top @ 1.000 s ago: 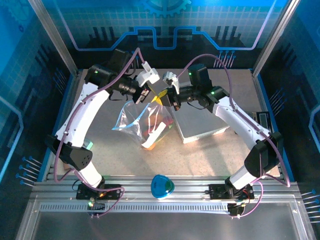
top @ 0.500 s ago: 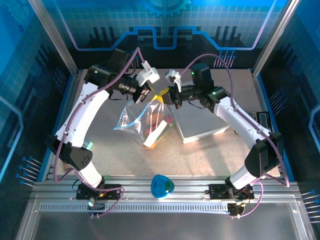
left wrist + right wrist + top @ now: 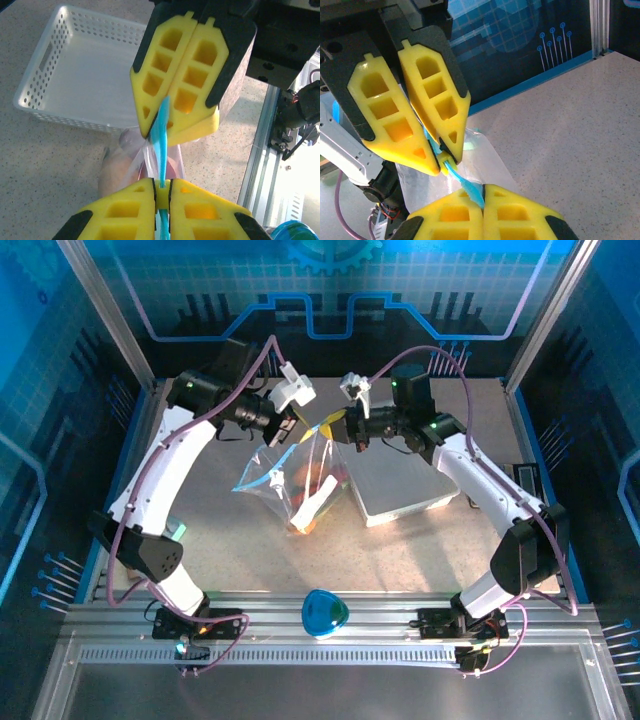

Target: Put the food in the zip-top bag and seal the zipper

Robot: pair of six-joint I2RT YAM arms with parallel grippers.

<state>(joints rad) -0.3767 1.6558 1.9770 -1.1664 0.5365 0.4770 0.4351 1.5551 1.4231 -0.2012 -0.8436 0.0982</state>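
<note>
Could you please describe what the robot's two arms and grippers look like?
The left arm and right arm have white shells with black joints and a small green light. A purple cable loops along each. The left gripper and right gripper carry yellow, wedge-shaped fingers with cut-out pockets, backed in black.
</note>
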